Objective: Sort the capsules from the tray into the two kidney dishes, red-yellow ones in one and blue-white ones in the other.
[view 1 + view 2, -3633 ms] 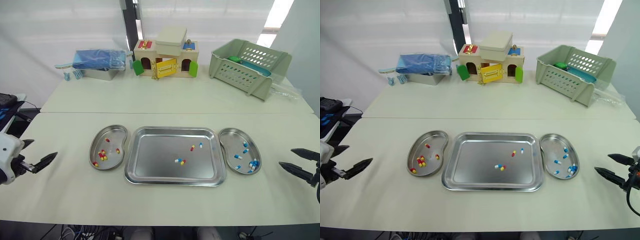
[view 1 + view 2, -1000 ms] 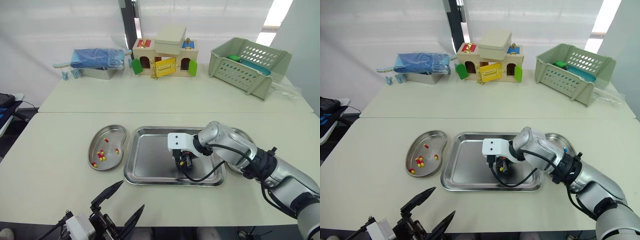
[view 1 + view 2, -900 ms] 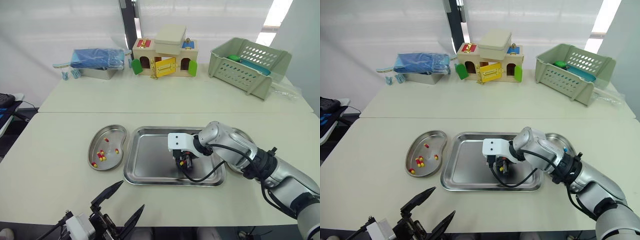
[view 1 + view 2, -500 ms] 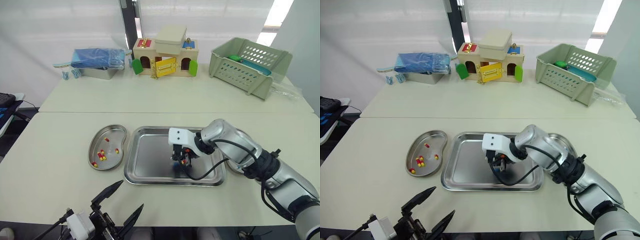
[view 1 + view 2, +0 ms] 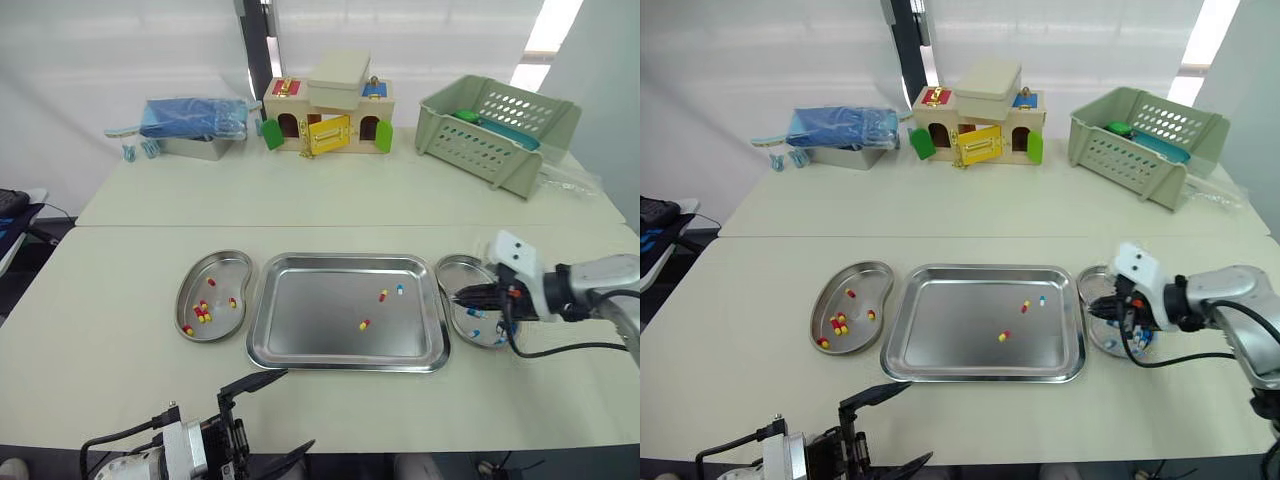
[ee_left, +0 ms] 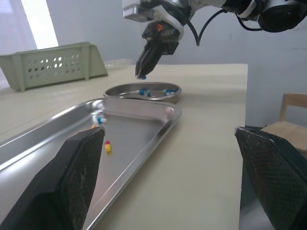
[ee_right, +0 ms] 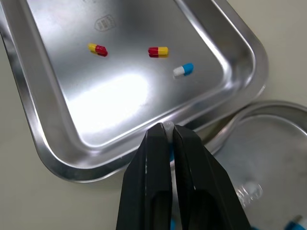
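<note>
The steel tray [image 5: 300,345] lies mid-table and holds two red-yellow capsules [image 5: 383,295] [image 5: 364,324] and one blue-white capsule [image 5: 399,289]. To its left, the kidney dish [image 5: 228,266] holds several red-yellow capsules [image 5: 204,312]. On the tray's other side, the right kidney dish [image 5: 452,266] holds blue-white capsules [image 5: 497,340]. My right gripper [image 5: 461,298] hovers over this dish's near-tray rim, shut on a blue-white capsule [image 7: 168,127]; its blue end shows in the left wrist view [image 6: 142,76]. My left gripper [image 5: 275,420] is open, low at the table's front edge.
A wooden toy house [image 5: 325,105] stands at the back centre, a green basket [image 5: 495,125] at the back right, and a metal box with a blue bag [image 5: 195,125] at the back left. A cable trails from the right wrist across the table.
My right gripper has swung from the tray's middle rightward to above the right dish, carrying a blue-white capsule; that capsule is gone from the tray's middle. The left gripper stays low.
</note>
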